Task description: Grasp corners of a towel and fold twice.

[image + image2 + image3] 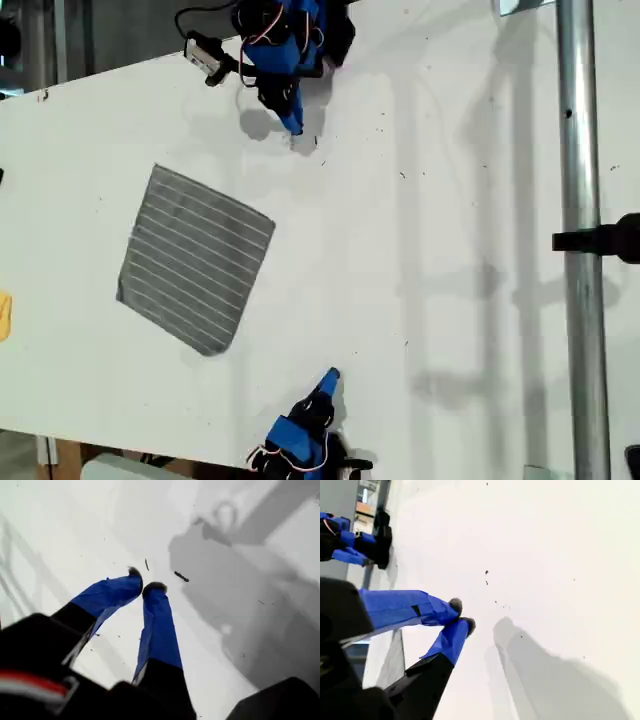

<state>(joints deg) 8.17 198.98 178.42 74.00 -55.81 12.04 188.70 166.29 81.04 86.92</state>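
The towel (195,258) is a grey cloth with thin white stripes, lying flat on the white table (420,250) in the exterior view's left half. All its corners rest on the table, among them one far corner (158,168) and one near corner (211,353). My first gripper (144,580) is shut and empty, its tips just over bare table with dark specks; in the exterior view it is the gripper (293,127) at the top. My second gripper (462,615) is shut and empty; in the exterior view it is the gripper (330,376) at the bottom. Both are clear of the towel.
A metal pole (580,250) with a black clamp (605,240) runs down the exterior view's right side. A small yellow object (3,315) lies at that view's left edge. The first arm (350,540) shows far across the table in the second wrist view.
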